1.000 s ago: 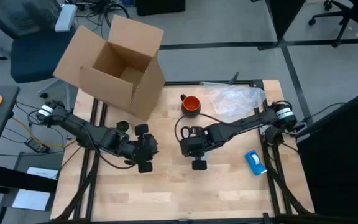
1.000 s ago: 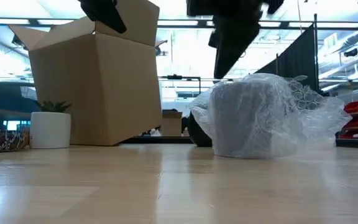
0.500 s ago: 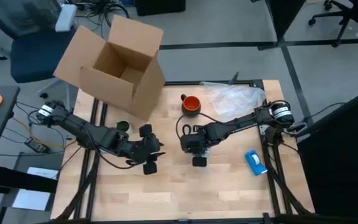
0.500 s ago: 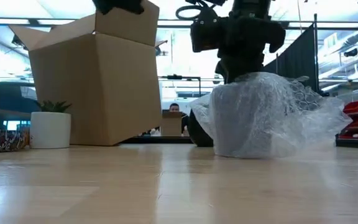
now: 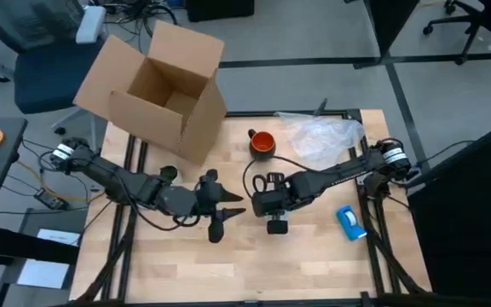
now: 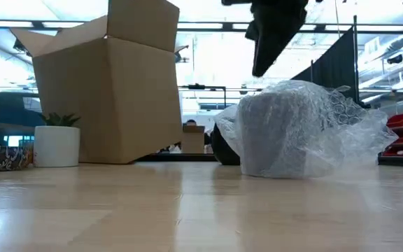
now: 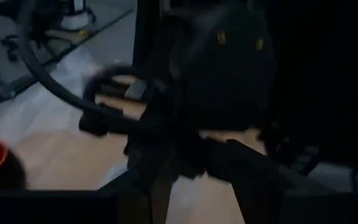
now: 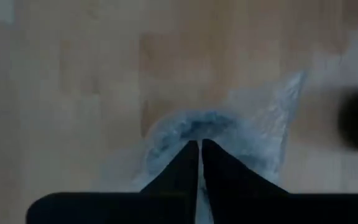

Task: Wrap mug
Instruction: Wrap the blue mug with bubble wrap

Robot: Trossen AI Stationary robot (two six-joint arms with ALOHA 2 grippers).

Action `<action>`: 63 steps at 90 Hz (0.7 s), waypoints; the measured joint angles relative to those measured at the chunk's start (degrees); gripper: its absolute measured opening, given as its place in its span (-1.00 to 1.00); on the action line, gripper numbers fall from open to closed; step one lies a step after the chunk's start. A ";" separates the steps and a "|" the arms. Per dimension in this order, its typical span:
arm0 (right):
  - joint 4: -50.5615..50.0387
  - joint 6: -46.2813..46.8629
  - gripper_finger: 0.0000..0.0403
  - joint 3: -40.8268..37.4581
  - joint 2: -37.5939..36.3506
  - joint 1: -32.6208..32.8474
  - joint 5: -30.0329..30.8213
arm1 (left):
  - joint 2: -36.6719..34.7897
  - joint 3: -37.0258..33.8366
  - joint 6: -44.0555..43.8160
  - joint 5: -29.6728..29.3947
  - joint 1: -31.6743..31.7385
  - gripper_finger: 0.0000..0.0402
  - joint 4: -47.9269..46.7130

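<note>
The left gripper (image 5: 228, 213) now sits further toward the table's (image 5: 314, 256) middle than a second ago, with its fingers spread apart. The right gripper (image 5: 273, 223) is slightly nearer the front edge than before, its fingers pressed together on bubble wrap (image 8: 229, 134).

A robotics laboratory or workshop. A wooden worktable (image 5: 314, 256) on a black metal frame carries two cabled arms. Beside the table lie a grey floor, a blue office chair (image 5: 37, 64) and loose cables; on it stands an open cardboard box (image 5: 156, 89). Beyond the table, ceiling strip lights and black partition curtains (image 6: 334, 66).
</note>
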 joint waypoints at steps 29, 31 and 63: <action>-0.60 1.21 -1.00 0.00 -0.11 0.82 2.10 | -0.02 0.00 0.00 0.00 0.00 -0.36 9.85; -0.80 1.31 -1.00 0.00 -0.18 0.69 2.06 | -0.02 0.00 0.00 0.00 0.00 -0.36 10.06; -0.99 3.87 -1.00 0.00 -0.28 -0.92 -3.76 | -0.02 0.00 0.00 0.00 0.00 -0.36 10.62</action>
